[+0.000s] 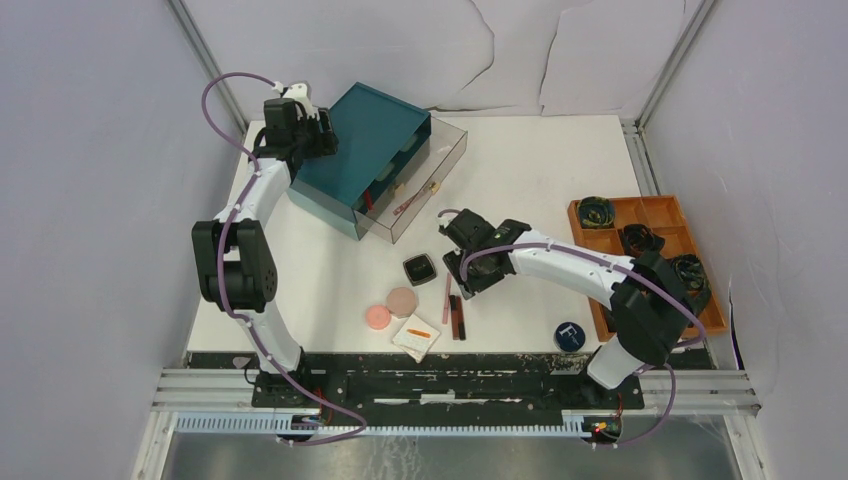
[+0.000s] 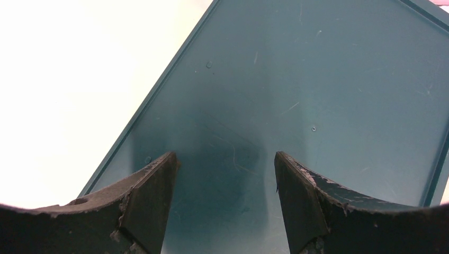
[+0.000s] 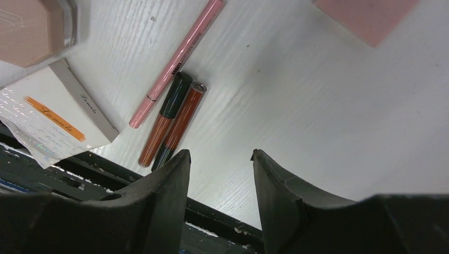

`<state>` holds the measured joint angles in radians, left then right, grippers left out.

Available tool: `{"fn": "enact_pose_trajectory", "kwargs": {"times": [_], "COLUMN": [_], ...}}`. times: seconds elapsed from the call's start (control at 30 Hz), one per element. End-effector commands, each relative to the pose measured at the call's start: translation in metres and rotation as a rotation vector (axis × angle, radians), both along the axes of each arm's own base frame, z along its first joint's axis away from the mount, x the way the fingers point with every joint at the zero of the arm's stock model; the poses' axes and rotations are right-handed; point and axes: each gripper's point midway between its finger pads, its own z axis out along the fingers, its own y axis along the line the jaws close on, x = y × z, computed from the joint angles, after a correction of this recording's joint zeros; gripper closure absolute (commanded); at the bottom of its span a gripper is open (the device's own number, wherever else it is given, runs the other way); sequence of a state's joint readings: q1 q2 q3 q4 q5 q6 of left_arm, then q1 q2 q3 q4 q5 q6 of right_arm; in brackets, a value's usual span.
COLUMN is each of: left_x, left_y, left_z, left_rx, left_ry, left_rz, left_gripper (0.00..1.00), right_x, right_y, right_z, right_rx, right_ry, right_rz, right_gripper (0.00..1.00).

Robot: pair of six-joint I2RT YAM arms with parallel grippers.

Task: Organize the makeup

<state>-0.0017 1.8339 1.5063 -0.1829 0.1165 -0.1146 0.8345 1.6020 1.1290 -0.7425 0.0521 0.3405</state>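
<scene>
The makeup lies loose on the white table. A black square compact [image 1: 419, 268], a beige disc [image 1: 402, 301], a pink disc [image 1: 378, 317] and a white pad [image 1: 416, 337] sit at front centre. A dark-blue round tin [image 1: 570, 335] lies front right. In the right wrist view I see a thin pink stick [image 3: 177, 63], two red-brown sticks [image 3: 172, 124], the white pad [image 3: 53, 116] and a corner of a pink square [image 3: 365, 16]. My right gripper [image 3: 219, 156] hovers open beside the sticks [image 1: 455, 310], holding nothing. My left gripper [image 2: 225, 156] stands open over the teal box lid [image 2: 296, 95].
The teal drawer box [image 1: 375, 150] stands at the back left, its clear drawer [image 1: 425, 185] pulled out with a pink stick [image 1: 408, 205] inside. An orange compartment tray [image 1: 655, 215] with dark rolled bundles sits at the right edge. Black rails run along the near edge.
</scene>
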Motion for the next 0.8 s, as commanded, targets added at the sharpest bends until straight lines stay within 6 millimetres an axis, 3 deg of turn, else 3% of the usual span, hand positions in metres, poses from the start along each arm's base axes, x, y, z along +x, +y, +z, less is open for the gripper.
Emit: {"fn": "enact_pose_trajectory", "kwargs": {"times": [0.0,0.47,0.77], "left_x": [-0.019,-0.024,-0.026], "left_y": [-0.003,0.000,0.000], "left_z": [-0.053,-0.056,-0.056], "left_rx": [-0.024,-0.009,-0.010], "left_ry": [0.177,0.182,0.184], "left_rz": [-0.009,-0.002,-0.004], "left_gripper": [0.25,0.25,0.25], "right_x": [0.002,-0.021,-0.023], "right_y": [0.014,0.022,0.024], "right_z": [0.004,-0.036,-0.045], "right_rx": [0.065,0.036,0.042], "right_ry": [-0.015,0.060,0.072], "right_rz": [-0.013,0.016,0.002], "right_gripper": [0.48,0.49,0.50]}}
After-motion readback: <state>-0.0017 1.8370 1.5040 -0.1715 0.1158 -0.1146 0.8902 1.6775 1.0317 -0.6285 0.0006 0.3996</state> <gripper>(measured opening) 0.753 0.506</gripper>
